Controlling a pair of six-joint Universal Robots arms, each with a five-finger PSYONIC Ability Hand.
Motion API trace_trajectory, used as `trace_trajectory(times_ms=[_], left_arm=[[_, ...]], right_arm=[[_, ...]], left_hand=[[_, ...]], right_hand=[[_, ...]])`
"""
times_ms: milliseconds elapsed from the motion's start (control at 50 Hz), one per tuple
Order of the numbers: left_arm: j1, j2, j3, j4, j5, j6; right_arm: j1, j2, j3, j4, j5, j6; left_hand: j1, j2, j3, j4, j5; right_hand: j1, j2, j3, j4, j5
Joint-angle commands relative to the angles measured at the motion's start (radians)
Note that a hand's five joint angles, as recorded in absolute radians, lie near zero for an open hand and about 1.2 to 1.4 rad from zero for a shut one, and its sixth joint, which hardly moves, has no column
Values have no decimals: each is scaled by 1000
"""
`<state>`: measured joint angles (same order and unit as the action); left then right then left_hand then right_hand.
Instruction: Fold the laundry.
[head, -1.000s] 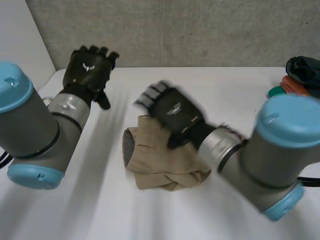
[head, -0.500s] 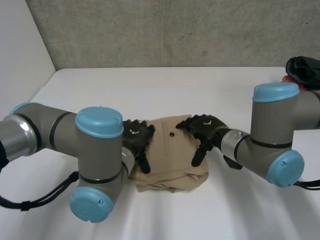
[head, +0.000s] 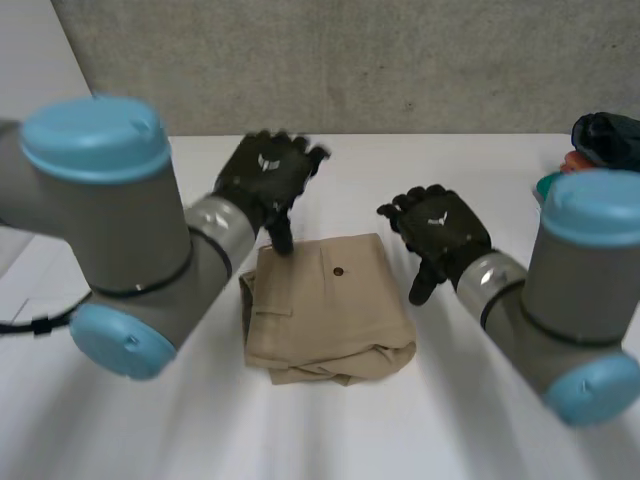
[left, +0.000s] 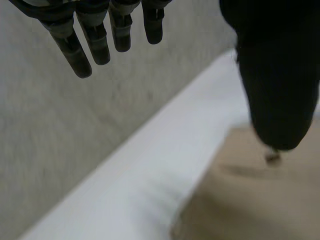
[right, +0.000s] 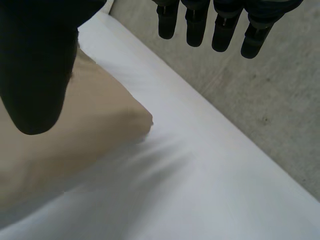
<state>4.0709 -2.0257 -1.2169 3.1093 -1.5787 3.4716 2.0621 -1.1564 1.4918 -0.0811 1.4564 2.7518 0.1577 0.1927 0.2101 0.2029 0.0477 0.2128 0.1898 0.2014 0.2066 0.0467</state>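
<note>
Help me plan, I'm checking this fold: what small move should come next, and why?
Probably lower the right hand onto the cloth's near edge and smooth it. The cloth lies folded into a rectangle, but that edge looks bunched. Both hands hover open: the left hand at its far left corner, the right beside its far right corner.

The black left hand is lifting off the folded tan cloth and moving back to the cloth's 11 o'clock corner. The black right hand is lifting off too and moving out to about 2 o'clock. Neither hand is pressing down any more.
</note>
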Motion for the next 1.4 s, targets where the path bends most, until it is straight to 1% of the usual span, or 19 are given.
trace_trajectory(times_ms=[20,40,60,100,120,200,340,520,660,760,800,840,880,900,940,1140,1180,1300,1400], left_arm=[[17,9,152,-87,277,-2],[22,9,164,-104,314,-5],[34,9,187,-139,394,-9],[40,7,203,-172,460,-14],[43,2,215,-199,517,-20],[43,-2,220,-213,591,-42],[39,-7,200,-212,595,-49],[40,-10,191,-212,595,-51],[43,-7,186,-212,595,-51],[43,-7,186,-212,595,-51],[43,-7,183,-212,595,-51],[43,-5,180,-210,598,-51],[43,-5,178,-210,598,-49],[43,-5,178,-209,598,-49],[46,-5,178,-208,598,-49],[69,15,191,-201,595,-52],[82,39,194,-193,594,-52],[92,91,194,-144,577,-62],[98,133,194,-75,554,-124]], right_arm=[[93,-85,336,-242,21,2],[104,-82,366,-273,21,3],[122,-78,402,-325,21,3],[138,-72,435,-388,21,5],[151,-54,456,-454,19,5],[161,26,449,-564,15,-8],[161,141,381,-603,9,-55],[161,213,300,-651,12,-103],[162,236,245,-683,7,-110],[162,262,202,-683,5,-110],[162,277,180,-675,5,-110],[162,285,168,-675,5,-110],[162,290,151,-675,5,-109],[161,290,145,-677,5,-107],[159,282,137,-686,10,-109],[145,238,27,-695,5,-98],[130,231,-14,-694,4,-97],[20,204,-123,-697,-8,-92],[-126,162,-251,-698,-33,-72]], left_hand=[[23,-11,-29,-22,-41],[23,-11,-29,-22,-41],[21,-14,-32,-25,-44],[21,-14,-32,-25,-44],[21,-14,-32,-25,-44],[18,-17,-35,-28,-47],[18,-17,-35,-28,-47],[21,-14,-32,-25,-44],[23,-11,-29,-22,-41],[23,-11,-29,-22,-41],[23,-11,-29,-22,-41],[23,-11,-29,-22,-41],[26,-9,-26,-19,-38],[26,-9,-26,-19,-38],[26,-9,-26,-19,-38],[26,-9,-26,-19,-38],[26,-9,-26,-19,-38],[26,-9,-26,-19,-38],[26,-9,-26,-19,-38]], right_hand=[[-38,-15,-27,-32,-47],[-38,-15,-27,-32,-47],[-38,-15,-27,-32,-47],[-38,-15,-27,-32,-47],[-38,-15,-27,-32,-47],[-38,-15,-27,-32,-47],[-38,-15,-27,-32,-47],[-38,-15,-27,-32,-47],[189,212,200,195,181],[201,224,212,207,193],[265,288,277,271,257],[347,370,359,354,339],[628,651,640,634,620],[839,862,850,845,830],[1182,1204,1193,1188,1173],[1183,1206,1195,1190,1175],[1183,1206,1195,1190,1175],[1183,1206,1195,1190,1175],[1183,1206,1195,1190,1175]])
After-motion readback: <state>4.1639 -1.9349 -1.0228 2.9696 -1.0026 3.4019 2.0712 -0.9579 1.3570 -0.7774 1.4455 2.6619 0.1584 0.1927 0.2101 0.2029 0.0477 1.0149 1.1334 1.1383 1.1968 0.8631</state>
